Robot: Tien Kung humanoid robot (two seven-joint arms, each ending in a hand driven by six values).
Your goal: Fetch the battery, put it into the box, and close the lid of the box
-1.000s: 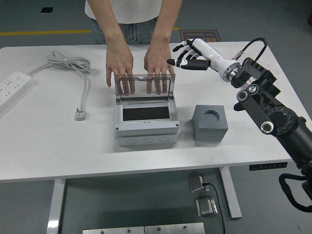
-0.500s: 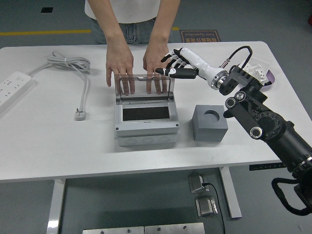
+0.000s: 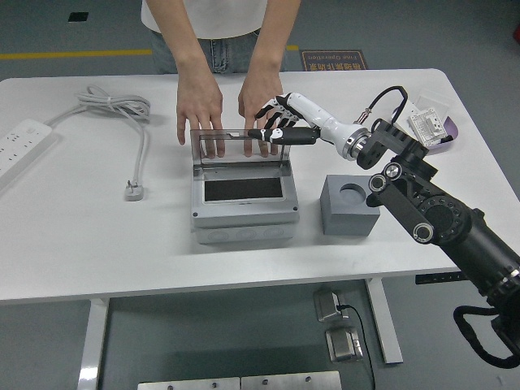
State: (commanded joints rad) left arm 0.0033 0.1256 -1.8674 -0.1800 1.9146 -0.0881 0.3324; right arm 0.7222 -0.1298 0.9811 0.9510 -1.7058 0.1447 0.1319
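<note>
The table (image 3: pixel 73 236) is white. The box (image 3: pixel 244 213) is light grey, with a black rectangle inside and a clear, smoky lid (image 3: pixel 240 143). The block (image 3: pixel 349 205) at its right is dark grey. The right hand (image 3: pixel 280 122) is white with black fingers, on a black arm (image 3: pixel 455 236). The power strip (image 3: pixel 20 146) and cable (image 3: pixel 130 114) at the far left are white.

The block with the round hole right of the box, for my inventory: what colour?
Dark grey block, head view.
</note>
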